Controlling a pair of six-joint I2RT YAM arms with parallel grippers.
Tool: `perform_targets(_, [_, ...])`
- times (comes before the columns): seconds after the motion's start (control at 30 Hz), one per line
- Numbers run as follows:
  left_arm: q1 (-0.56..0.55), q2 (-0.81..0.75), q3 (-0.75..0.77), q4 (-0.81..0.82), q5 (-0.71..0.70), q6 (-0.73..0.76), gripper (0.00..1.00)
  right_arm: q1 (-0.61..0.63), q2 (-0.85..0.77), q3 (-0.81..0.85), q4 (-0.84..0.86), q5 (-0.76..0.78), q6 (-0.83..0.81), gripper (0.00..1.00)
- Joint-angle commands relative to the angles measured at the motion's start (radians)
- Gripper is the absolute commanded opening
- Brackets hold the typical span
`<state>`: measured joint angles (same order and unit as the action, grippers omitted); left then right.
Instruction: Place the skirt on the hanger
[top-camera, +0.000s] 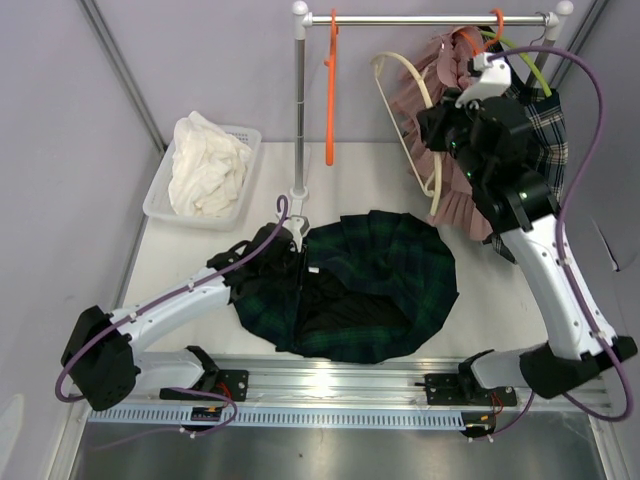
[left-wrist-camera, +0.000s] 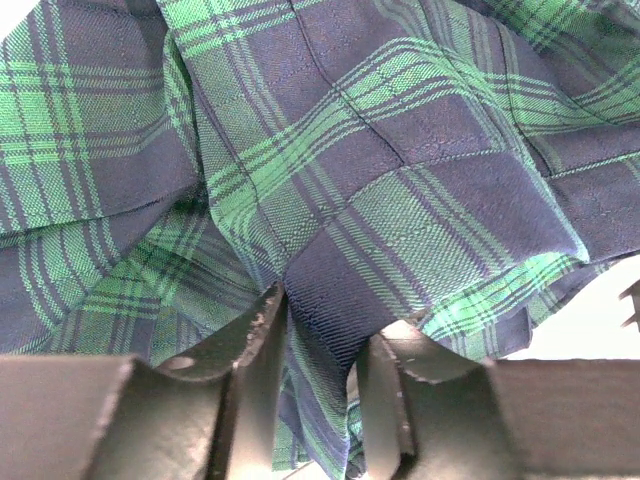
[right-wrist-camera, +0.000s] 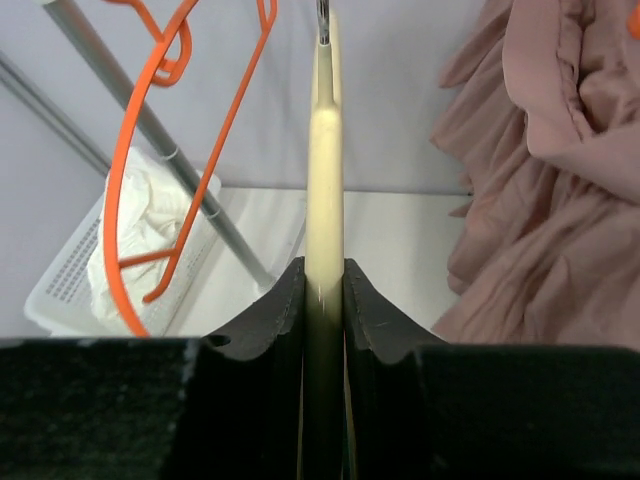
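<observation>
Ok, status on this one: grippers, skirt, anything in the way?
Left gripper around a skirt fold, grip unconfirmed. Right gripper shut on hanger. Rest of skirt on table. Pink garment beside hanger.

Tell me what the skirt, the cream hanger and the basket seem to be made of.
The skirt: woven cloth, matte; the threads of the green and navy plaid show. The cream hanger: smooth, slightly glossy, likely plastic or painted wood; I cannot tell which. The basket: white plastic, probably; its wall has rows of small holes.

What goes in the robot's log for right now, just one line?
left jaws: around skirt fold, grip unclear | right jaws: shut on cream hanger | skirt: on table
</observation>
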<state>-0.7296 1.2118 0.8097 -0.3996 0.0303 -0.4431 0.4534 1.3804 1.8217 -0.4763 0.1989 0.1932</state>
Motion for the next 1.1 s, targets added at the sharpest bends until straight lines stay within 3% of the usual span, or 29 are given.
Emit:
perform_targets(0.0, [0.007,-0.021,0.054,-0.002,-0.009,0.020,0.34,-0.010,-0.124,-0.062,0.013,-0.073,0.052,0.00])
perform_targets(0.27, [0.018,0.025,0.080,-0.013,-0.012,0.020,0.24,-0.004,-0.429,-0.358,-0.182,-0.289,0.129,0.00])
perform_targets(0.53, [0.062,0.075,0.118,-0.048,-0.012,0.035,0.28,-0.001,-0.771,-0.538,-0.335,-0.527,0.184,0.00])
perform_targets(0.83, [0.096,0.155,0.213,-0.088,-0.007,0.057,0.29,-0.004,-0.871,-0.613,-0.491,-0.691,0.164,0.00])
perform_targets(1.07, [0.096,0.163,0.240,-0.108,-0.010,0.058,0.29,-0.016,-0.925,-0.705,-0.501,-0.771,0.166,0.00])
